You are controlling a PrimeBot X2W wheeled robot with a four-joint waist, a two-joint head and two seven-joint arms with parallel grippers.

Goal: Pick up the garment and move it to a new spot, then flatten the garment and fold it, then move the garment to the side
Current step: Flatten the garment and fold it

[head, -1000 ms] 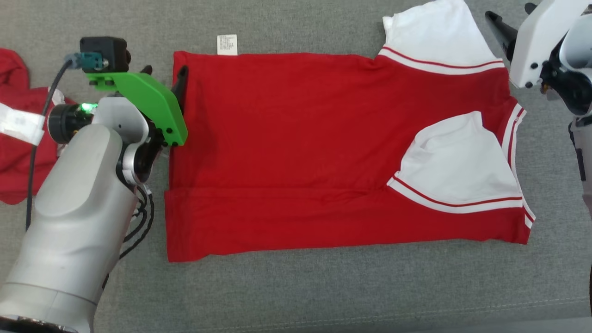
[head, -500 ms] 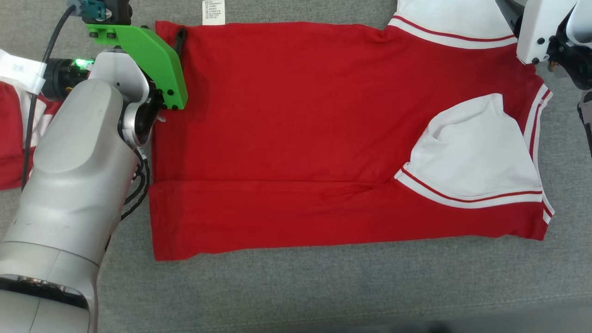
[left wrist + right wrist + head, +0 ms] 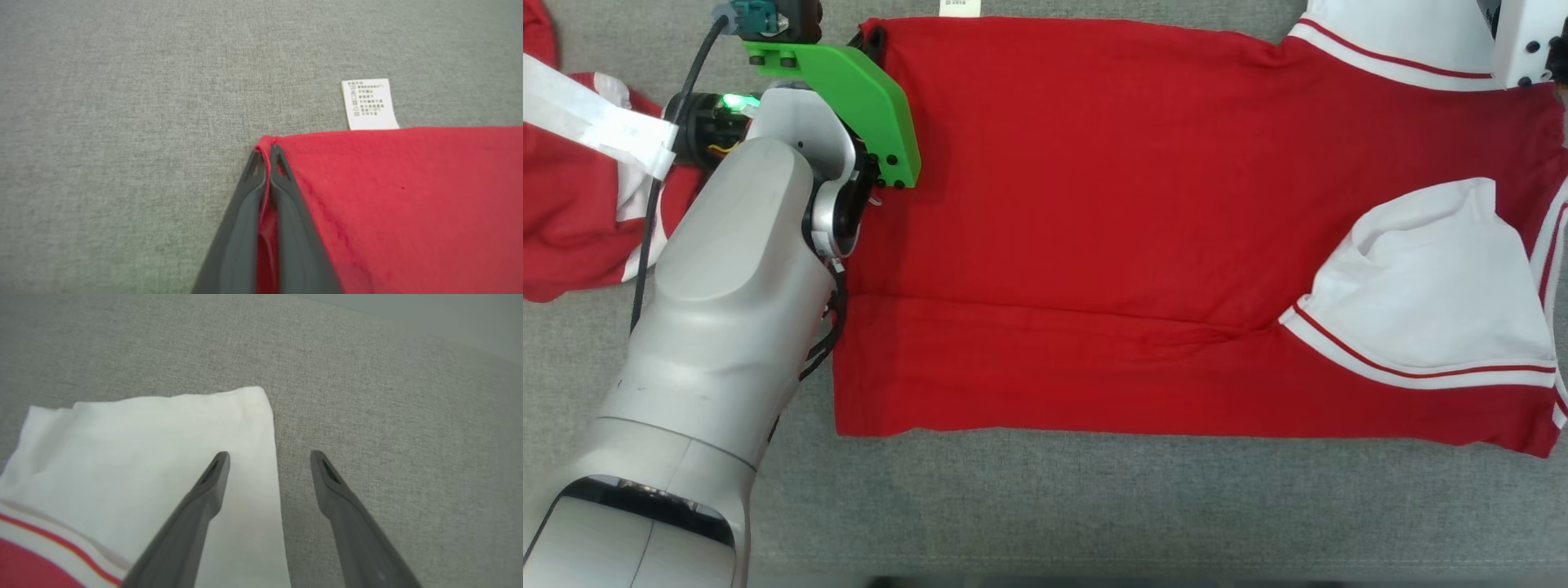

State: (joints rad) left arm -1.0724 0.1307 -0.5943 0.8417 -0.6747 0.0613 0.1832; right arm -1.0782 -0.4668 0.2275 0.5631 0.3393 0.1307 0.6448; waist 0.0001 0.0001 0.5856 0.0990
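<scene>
red cloth fills most of the head view: the garment (image 3: 1094, 204), a red tee with white sleeves, lies spread flat on the grey fabric surface (image 3: 1094, 506), hem toward the robot's left and neck end toward its right. its near strip is folded over onto the body, leaving a long crease. the near sleeve (image 3: 1429, 278) is folded in on top of the red body; the far sleeve (image 3: 1380, 33) sticks out from the garment's far edge.

the left gripper (image 3: 266, 157) is at the garment's far hem corner, its two dark fingers pressed together with a pinch of red fabric between them. a white care label (image 3: 369, 104) pokes out from the garment's far edge, near that corner. the green bracket (image 3: 849, 82) on the left wrist overhangs the garment's hem edge.

the right gripper (image 3: 269, 455) is at the far sleeve with its fingers spread apart, one above the white cloth and the other above the grey surface just beside the sleeve's edge; i cannot tell whether they touch.

a second red garment (image 3: 572, 229) sits bunched beyond the hem end, apart from the garment.
</scene>
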